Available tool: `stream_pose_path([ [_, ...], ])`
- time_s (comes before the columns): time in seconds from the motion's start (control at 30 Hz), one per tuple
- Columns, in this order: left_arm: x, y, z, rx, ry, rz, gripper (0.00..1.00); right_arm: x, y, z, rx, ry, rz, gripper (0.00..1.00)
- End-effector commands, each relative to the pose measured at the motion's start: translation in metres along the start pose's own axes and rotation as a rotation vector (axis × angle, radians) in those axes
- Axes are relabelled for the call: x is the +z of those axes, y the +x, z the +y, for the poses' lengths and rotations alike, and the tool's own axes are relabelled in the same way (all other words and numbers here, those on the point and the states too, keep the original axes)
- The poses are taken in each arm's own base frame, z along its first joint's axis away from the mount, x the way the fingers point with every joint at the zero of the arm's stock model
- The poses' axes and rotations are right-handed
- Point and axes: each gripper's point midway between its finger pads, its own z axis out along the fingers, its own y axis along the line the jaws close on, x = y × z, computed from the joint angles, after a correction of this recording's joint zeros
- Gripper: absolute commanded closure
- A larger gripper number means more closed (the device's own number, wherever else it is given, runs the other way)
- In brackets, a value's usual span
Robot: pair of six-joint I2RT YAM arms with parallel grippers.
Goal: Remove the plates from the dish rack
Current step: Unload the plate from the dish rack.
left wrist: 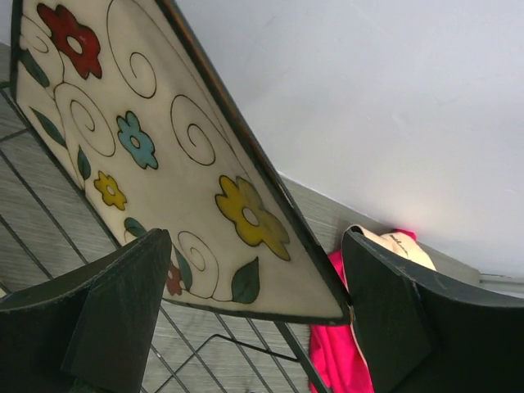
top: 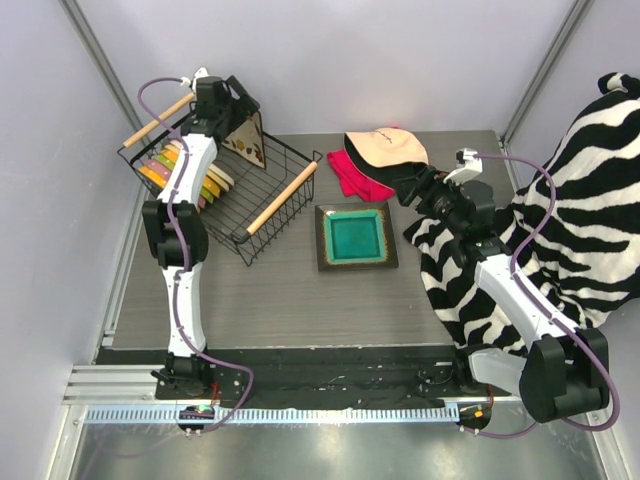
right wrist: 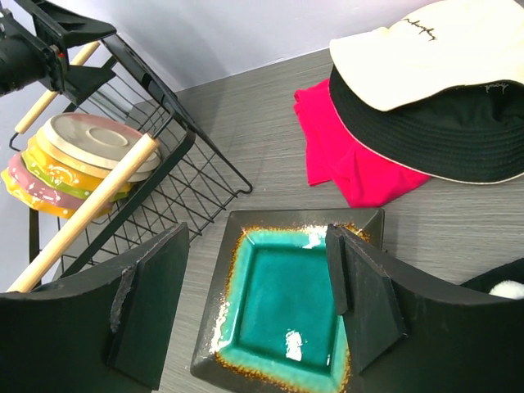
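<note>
At the far left corner of the bench (top: 300, 310) sits the dish rack (top: 255, 240). My left arm rises from its base, bends at the elbow and reaches over the rack, wrist dipped inside. Its forearm hides the middle of the round plates (right wrist: 82, 155) leaning in a row there.

The left fingers (left wrist: 115, 311) stand wide on either side of a lower corner of the square flowered plate (left wrist: 164, 164), which leans tilted in the rack. I cannot tell whether they press it, and the wrist view cuts off its top.

My right arm stretches forward over the zebra cloth (top: 570, 220). The right fingers (right wrist: 360, 295) are released, hovering beside the teal plate (right wrist: 282, 303) mid-bench and gripping nothing.
</note>
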Motion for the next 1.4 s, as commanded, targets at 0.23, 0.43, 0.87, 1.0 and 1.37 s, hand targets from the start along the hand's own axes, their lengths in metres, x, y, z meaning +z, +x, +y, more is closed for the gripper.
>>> stream_pose_path([
  [0.23,0.005,-0.019,0.004,-0.035,0.052,-0.011,0.32,0.010,-0.009,0.002,0.000,-0.039,-0.037,0.25],
  [0.43,-0.012,-0.020,0.008,-0.023,0.046,-0.008,0.47,0.011,-0.008,0.001,0.004,-0.036,-0.035,0.25],
  [0.87,-0.056,-0.019,0.033,-0.072,0.029,-0.030,0.51,0.010,-0.007,0.001,0.025,-0.035,-0.039,0.24],
  [1.0,-0.055,-0.013,0.034,-0.078,0.041,-0.006,0.57,0.011,-0.006,0.001,0.033,-0.035,-0.035,0.25],
  [1.37,-0.062,-0.027,0.046,-0.058,0.038,-0.026,1.00,0.016,-0.001,-0.002,0.038,-0.038,-0.021,0.25],
])
